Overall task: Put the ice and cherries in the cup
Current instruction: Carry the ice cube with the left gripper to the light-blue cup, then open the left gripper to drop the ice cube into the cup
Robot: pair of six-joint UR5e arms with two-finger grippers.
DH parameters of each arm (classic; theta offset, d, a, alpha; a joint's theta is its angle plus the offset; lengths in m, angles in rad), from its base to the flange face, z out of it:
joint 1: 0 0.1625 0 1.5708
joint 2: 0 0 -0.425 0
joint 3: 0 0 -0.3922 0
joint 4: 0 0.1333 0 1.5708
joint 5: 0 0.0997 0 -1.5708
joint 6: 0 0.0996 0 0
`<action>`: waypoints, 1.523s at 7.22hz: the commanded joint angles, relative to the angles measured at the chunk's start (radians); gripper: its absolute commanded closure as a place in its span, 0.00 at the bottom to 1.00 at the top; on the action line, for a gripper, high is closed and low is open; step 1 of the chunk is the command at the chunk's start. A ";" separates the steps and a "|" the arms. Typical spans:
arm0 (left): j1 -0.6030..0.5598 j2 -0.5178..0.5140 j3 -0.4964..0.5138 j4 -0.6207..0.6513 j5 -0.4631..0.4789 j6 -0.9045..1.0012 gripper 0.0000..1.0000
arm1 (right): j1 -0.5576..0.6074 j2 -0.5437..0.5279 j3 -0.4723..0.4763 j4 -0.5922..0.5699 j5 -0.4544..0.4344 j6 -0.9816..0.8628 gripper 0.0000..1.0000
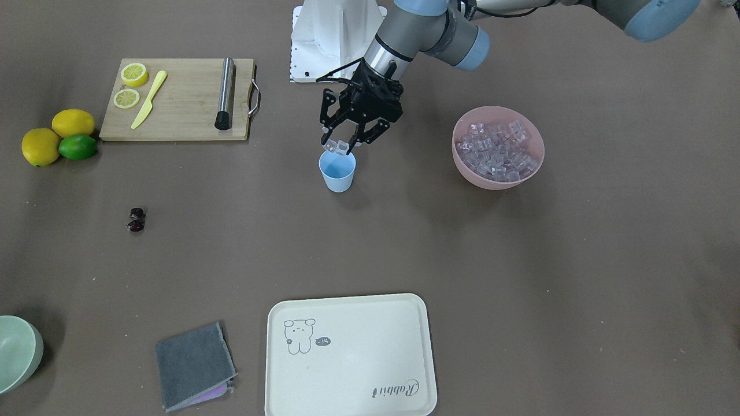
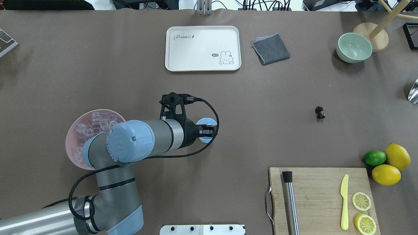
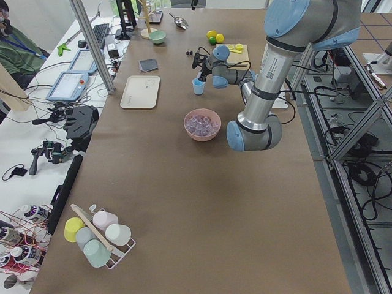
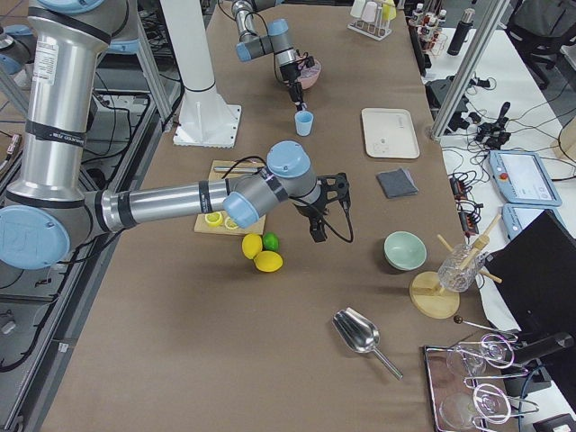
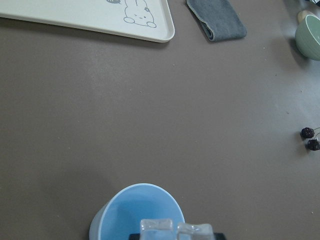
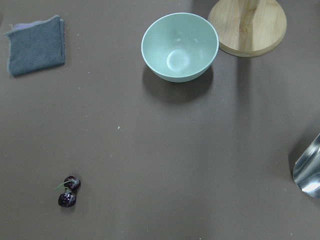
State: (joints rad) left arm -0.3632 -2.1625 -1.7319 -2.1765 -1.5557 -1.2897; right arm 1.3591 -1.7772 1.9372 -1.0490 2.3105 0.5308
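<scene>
Left gripper (image 1: pixel 340 145) is up over the cup (image 1: pixel 337 171) right now, fingers pressed in on ice (image 1: pixel 336 148). The left wrist camera shows two clear cubes side by side, hanging just above the cup's rim on the robot's side. The cup stands upright near the middle of the brown table (image 1: pixel 404 242), its inside showing plain blue (as much of it as the cubes leave in view). The rest of the ice is heaped in the pink bowl (image 1: pixel 491 182), which sits apart from the cup on the robot's left. In the overhead view the left arm reaches across above that bowl.

Over to the cherries (image 1: pixel 136 220): two dark fruits lying together on the bare table, well apart from the cup on the robot's right, out in front of the cutting board (image 1: pixel 185 110). The right wrist camera looks down on them, with a pale green bowl (image 6: pixel 180 47) and a folded grey cloth (image 6: pixel 35 45) farther off. The right gripper (image 4: pixel 316 236) shows only in the side view, hanging over the table just beyond the lemons (image 4: pixel 267 262) and lime (image 4: pixel 270 241). Its fingers are spread wide open.
</scene>
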 commanded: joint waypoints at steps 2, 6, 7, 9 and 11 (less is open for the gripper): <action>0.003 0.004 -0.002 0.000 0.000 0.009 0.34 | 0.000 -0.001 0.000 0.001 0.001 -0.002 0.00; 0.003 0.006 -0.006 -0.006 0.000 0.000 0.02 | 0.000 -0.001 0.000 0.001 0.003 0.000 0.00; 0.003 0.019 -0.003 -0.034 0.002 0.007 0.02 | 0.000 -0.001 -0.001 0.000 0.003 0.000 0.00; -0.006 0.100 -0.081 -0.005 -0.012 0.068 0.02 | 0.000 -0.001 -0.001 0.000 0.003 0.000 0.00; -0.070 0.266 -0.286 0.152 -0.148 0.197 0.02 | 0.000 -0.004 -0.001 0.001 0.003 0.000 0.00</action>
State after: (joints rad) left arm -0.3889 -1.9881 -1.9105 -2.1102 -1.6274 -1.1549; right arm 1.3591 -1.7789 1.9361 -1.0489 2.3132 0.5307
